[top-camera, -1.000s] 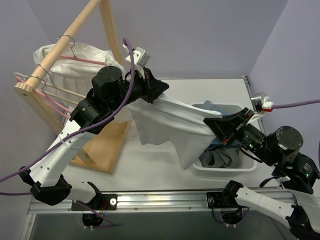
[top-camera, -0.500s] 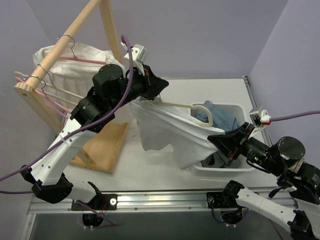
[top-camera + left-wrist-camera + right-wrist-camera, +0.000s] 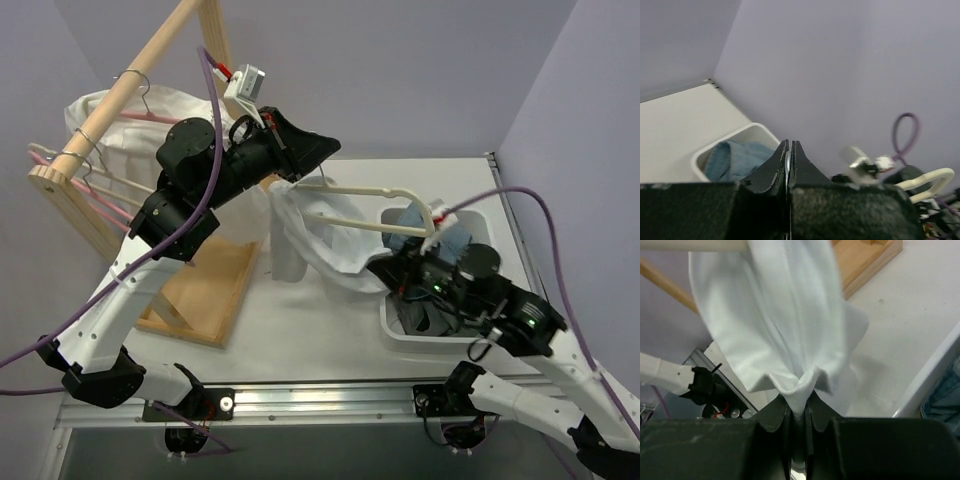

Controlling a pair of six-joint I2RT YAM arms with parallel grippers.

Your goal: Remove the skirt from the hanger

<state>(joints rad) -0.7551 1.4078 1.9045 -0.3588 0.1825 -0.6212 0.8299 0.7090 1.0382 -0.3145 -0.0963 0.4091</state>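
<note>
Top external: skirt (image 3: pixel 416 320) probably already in bin (image 3: pixel 478 214), 4 o'clock. Left gripper (image 3: pixel 324 152) clamps cream hanger (image 3: pixel 370 192) hook; right gripper (image 3: pixel 380 268) pinches white shirt (image 3: pixel 318 240), nearly off.

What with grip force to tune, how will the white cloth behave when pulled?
Likely floppy: the white cloth sags in folds between cream hanger and right gripper. Probably light: it bunches thin in that grip. It may snag on the hanger's curved end.

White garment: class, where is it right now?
The white garment hangs over mid-table in the top view, draped on the cream hanger that the left fingers grip, one edge pinched by the right fingers beside the white bin.
</note>
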